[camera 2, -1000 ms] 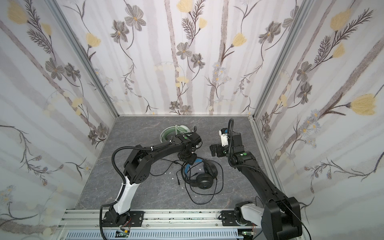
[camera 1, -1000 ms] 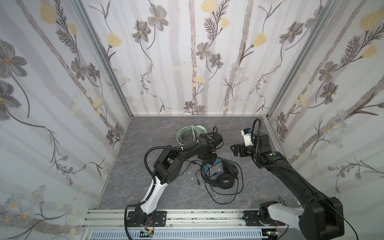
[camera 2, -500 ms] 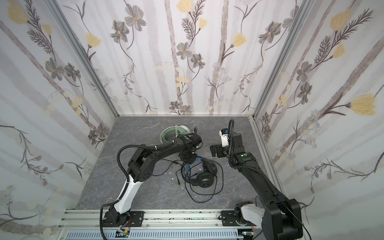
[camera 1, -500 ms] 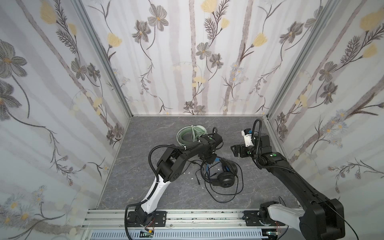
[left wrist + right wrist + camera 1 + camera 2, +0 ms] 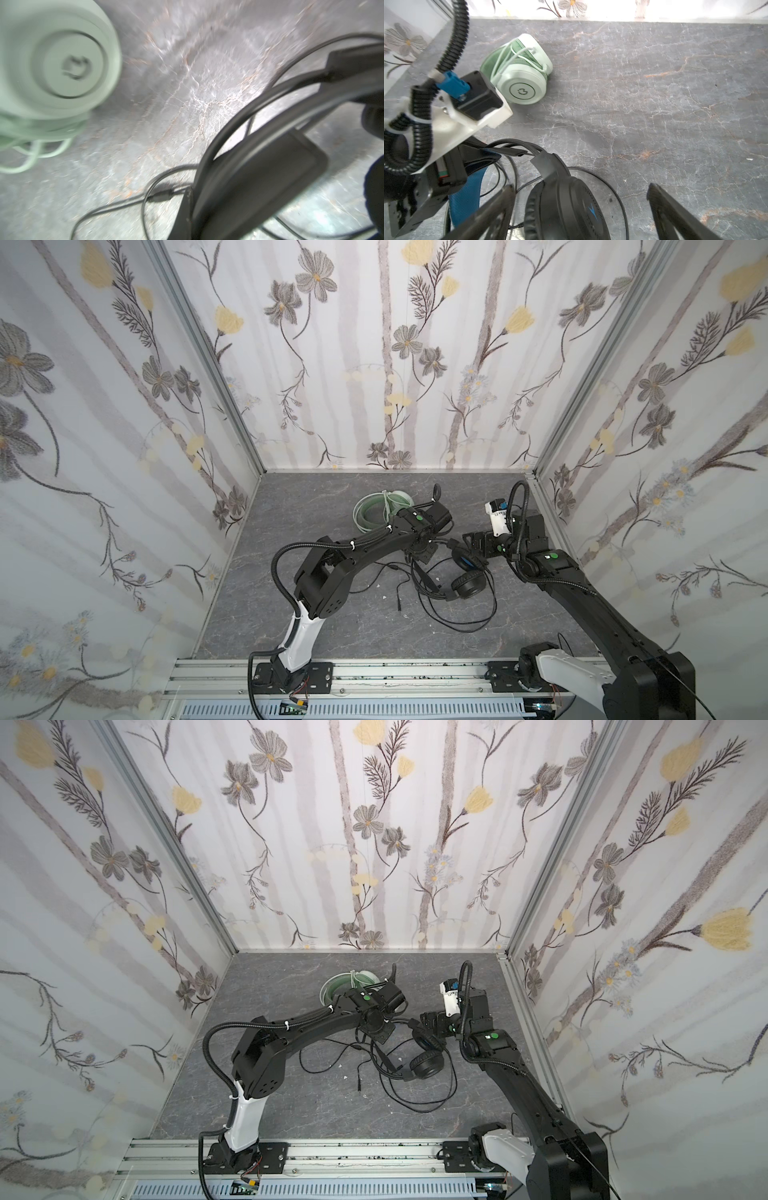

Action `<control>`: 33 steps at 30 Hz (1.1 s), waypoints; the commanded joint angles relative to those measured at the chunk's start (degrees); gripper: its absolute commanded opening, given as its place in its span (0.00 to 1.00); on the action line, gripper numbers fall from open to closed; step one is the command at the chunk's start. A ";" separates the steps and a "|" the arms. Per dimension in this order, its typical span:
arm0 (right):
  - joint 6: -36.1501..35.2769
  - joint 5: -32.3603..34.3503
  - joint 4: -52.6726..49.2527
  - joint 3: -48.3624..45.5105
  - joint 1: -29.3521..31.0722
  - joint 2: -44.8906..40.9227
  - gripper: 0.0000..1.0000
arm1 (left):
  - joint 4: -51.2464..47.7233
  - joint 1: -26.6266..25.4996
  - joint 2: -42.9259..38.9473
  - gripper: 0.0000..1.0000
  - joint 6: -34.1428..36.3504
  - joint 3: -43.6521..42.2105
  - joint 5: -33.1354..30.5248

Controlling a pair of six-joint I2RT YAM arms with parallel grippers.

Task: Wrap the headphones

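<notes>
The black headphones (image 5: 467, 585) (image 5: 424, 1065) are mid-floor, with their black cable (image 5: 457, 624) in loose loops in front. My left gripper (image 5: 436, 549) (image 5: 193, 207) is shut on the headband, whose blue inner side (image 5: 467, 191) shows in the right wrist view. My right gripper (image 5: 473, 545) (image 5: 581, 212) is open, and its fingers (image 5: 496, 207) stand either side of the earcup with the blue mark (image 5: 571, 209) without touching it. The mint-green headphones (image 5: 374, 508) (image 5: 522, 79) (image 5: 62, 68) sit folded behind the left arm, whitish cable wound round them.
Floral walls close in the grey marbled floor (image 5: 332, 614) on three sides. An aluminium rail (image 5: 374, 672) carrying both arm bases runs along the front. The cable's plug end (image 5: 399, 605) and small white specks (image 5: 384, 597) lie left of the black headset.
My left gripper has closed on the black headband and lifted it. The right gripper has stayed open and in place.
</notes>
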 commanded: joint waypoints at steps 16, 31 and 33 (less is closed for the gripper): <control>-13.32 -3.02 -1.07 5.86 9.84 -4.91 0.97 | 9.19 -5.47 -20.02 0.00 18.17 -7.18 -10.62; -13.94 8.10 -2.57 4.67 13.20 -2.02 0.55 | 12.13 -7.97 -18.70 0.00 20.10 -5.48 -11.85; -14.07 8.94 -2.66 5.15 13.24 -1.86 0.44 | 12.19 -8.06 -18.84 0.00 19.85 -5.48 -11.38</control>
